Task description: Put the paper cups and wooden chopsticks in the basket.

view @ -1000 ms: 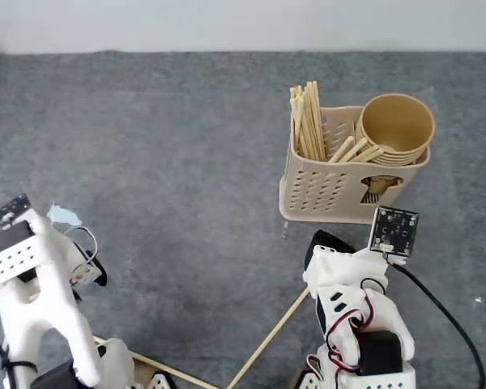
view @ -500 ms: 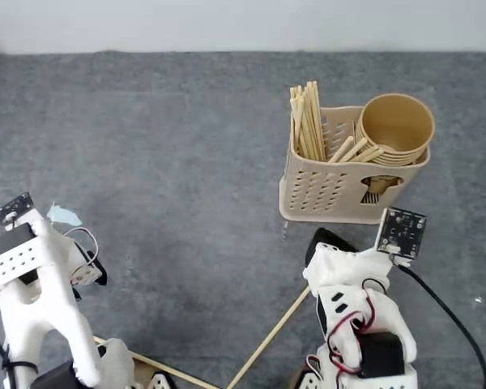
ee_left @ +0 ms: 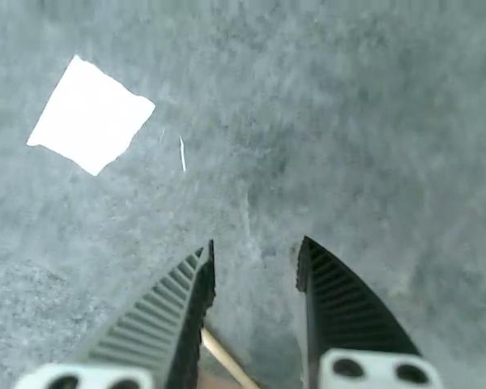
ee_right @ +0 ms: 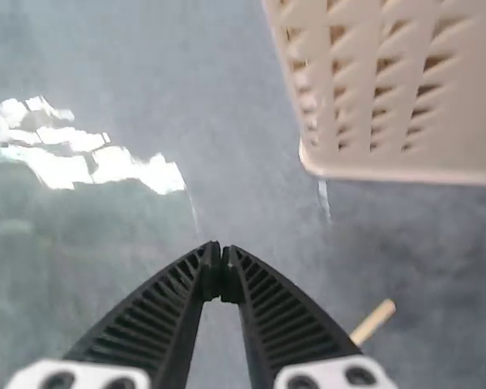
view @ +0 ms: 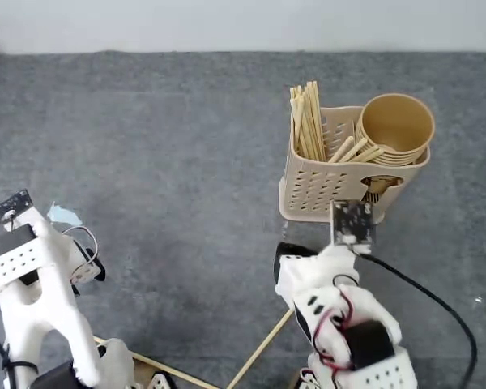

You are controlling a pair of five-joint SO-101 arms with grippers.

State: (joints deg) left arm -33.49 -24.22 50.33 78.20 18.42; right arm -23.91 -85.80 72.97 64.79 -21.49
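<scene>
The beige basket (view: 324, 190) stands at the back right. A stack of paper cups (view: 397, 121) and a bundle of wooden chopsticks (view: 308, 121) sit in it. One loose chopstick (view: 263, 344) lies slanted on the grey mat, just beside my right arm. My right gripper (view: 286, 251) (ee_right: 219, 253) is shut and empty, low over the mat in front of the basket (ee_right: 389, 89), with that chopstick's end (ee_right: 373, 320) close beside one finger. A second chopstick (view: 158, 365) (ee_left: 223, 361) lies by the left arm's base. Above it my left gripper (ee_left: 251, 259) is open and empty.
A small pale paper scrap (view: 63, 215) (ee_left: 89, 113) lies on the mat ahead of the left gripper. The grey mat (view: 162, 146) is open across the middle and back left. A white wall runs along the far edge.
The right arm has swung left, carrying its shut gripper from in front of the basket's left half toward its front left corner. The left arm has kept still.
</scene>
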